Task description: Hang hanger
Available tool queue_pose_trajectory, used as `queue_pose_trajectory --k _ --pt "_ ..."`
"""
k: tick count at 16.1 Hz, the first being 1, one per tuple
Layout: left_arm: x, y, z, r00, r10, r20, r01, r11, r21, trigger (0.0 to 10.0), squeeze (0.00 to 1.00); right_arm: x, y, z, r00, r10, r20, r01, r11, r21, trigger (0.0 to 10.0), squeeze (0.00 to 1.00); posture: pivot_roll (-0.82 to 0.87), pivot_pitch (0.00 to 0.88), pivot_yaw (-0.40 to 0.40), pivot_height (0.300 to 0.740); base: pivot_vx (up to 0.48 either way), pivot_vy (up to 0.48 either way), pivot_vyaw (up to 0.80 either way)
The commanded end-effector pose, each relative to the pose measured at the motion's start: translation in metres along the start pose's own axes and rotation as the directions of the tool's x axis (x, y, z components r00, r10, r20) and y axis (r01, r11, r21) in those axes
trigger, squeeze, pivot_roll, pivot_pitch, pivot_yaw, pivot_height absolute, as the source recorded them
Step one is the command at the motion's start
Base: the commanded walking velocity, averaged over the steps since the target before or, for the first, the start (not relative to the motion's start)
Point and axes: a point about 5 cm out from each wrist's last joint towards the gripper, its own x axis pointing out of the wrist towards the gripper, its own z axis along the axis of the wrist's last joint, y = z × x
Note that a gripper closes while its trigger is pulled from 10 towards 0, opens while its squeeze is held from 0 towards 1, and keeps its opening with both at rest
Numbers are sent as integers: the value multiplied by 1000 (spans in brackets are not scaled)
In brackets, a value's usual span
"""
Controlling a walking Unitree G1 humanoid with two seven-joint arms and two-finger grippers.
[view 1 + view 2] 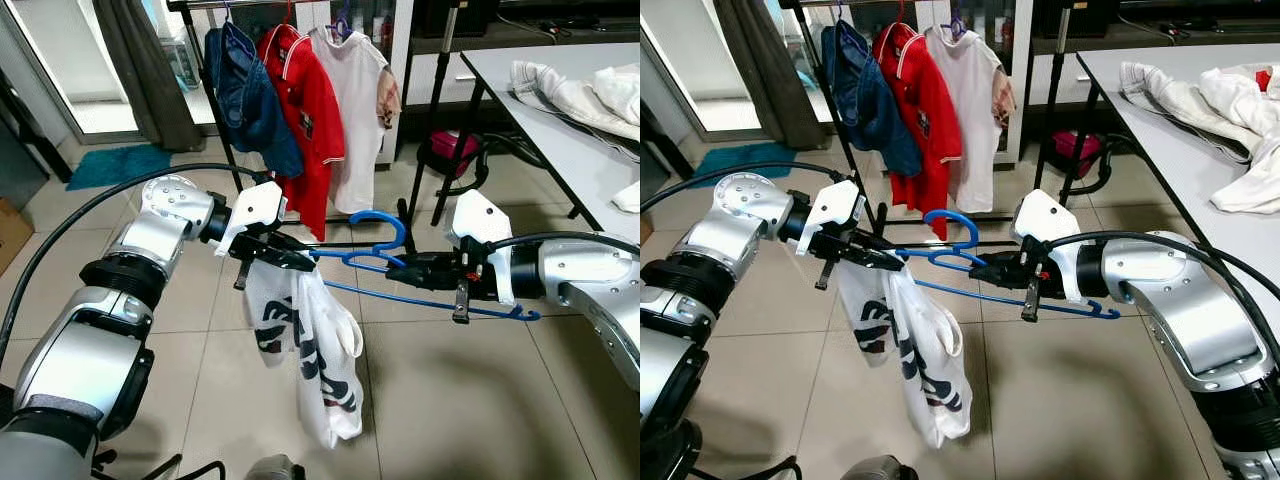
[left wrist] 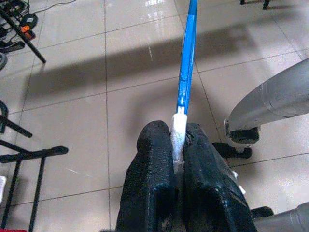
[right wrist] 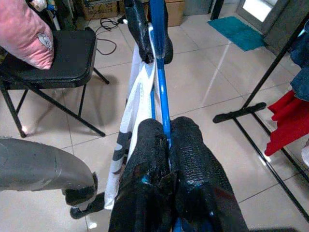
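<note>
Both claws clench the blue hanger (image 1: 400, 262), left claw (image 1: 283, 255) and right claw (image 1: 405, 268), hook pointing toward the clothes rack (image 1: 215, 100) ahead.

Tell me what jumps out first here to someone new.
The blue hanger held level between both grippers in mid-air, a white printed garment drooping from its left end. The left gripper and right gripper each have fingers shut on it. Behind, a rack holds a navy, a red and a white shirt.
</note>
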Motion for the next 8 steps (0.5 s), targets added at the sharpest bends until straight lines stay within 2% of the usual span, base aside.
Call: queue_pose_trajectory --k 1,4,5,6,7,8 --pt "-4 3 4 1000 12 19 -12 1000 -1 0 0 -2 1 7 999 0 32 0 1000 -19 10000 0 40 0 136 740 0 0 0" --pt "-5 3 4 999 21 35 -20 1000 -17 0 0 -2 2 6 1000 4 27 -3 1000 -23 10000 0 38 0 140 740 0 0 0" --pt "-7 3 3 998 42 47 -40 999 -36 0 0 -3 2 5 1000 6 27 -6 1000 -17 10000 267 38 0 141 740 0 0 0" --pt "-8 3 3 998 45 52 -43 998 -39 0 0 -3 2 5 1000 4 28 -4 1000 -13 10000 267 38 0 141 740 0 0 0" --pt "-11 3 1 996 66 65 -63 997 -55 0 0 -4 -1 3 999 -21 25 20 1000 6 10000 1000 40 0 143 740 0 0 0" --pt "-13 3 1 995 77 69 -73 995 -64 0 0 -5 -2 1 999 -33 20 33 999 14 10000 1000 40 0 143 740 0 0 0"
